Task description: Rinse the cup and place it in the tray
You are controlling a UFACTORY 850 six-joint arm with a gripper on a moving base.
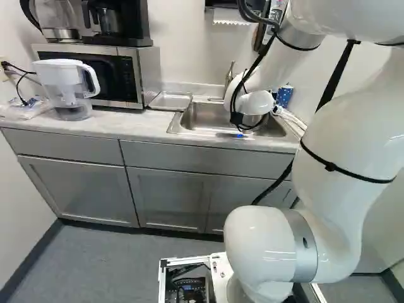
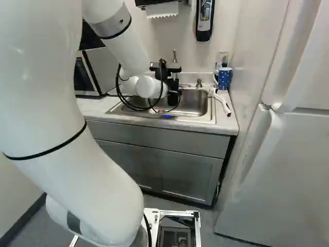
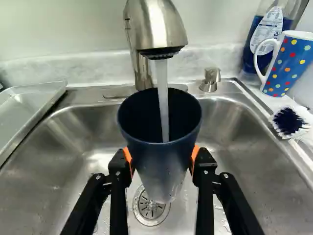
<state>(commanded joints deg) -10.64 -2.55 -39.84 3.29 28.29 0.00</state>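
In the right base view my gripper [image 2: 174, 96] is over the sink, partly hidden by the wrist and cables. The wrist view shows the gripper [image 3: 162, 160] with its orange pads pressed to both sides of a dark blue cup [image 3: 164, 164]. The cup is held mouth up above the drain [image 3: 151, 208]. Water [image 3: 163, 98] runs from the faucet [image 3: 157, 24] straight into it. Beside the sink basin, on the counter, lies the metal tray [image 3: 29, 105]; the left base view also has this tray [image 1: 170, 101], next to the microwave.
A dotted blue mug [image 3: 288, 63], a soap bottle [image 3: 266, 36] and a scrub brush [image 3: 289, 121] stand or lie by the sink's other side. A microwave [image 1: 95, 72] and a water pitcher [image 1: 66, 88] are on the counter. A refrigerator [image 2: 282, 170] rises at the right of the right base view.
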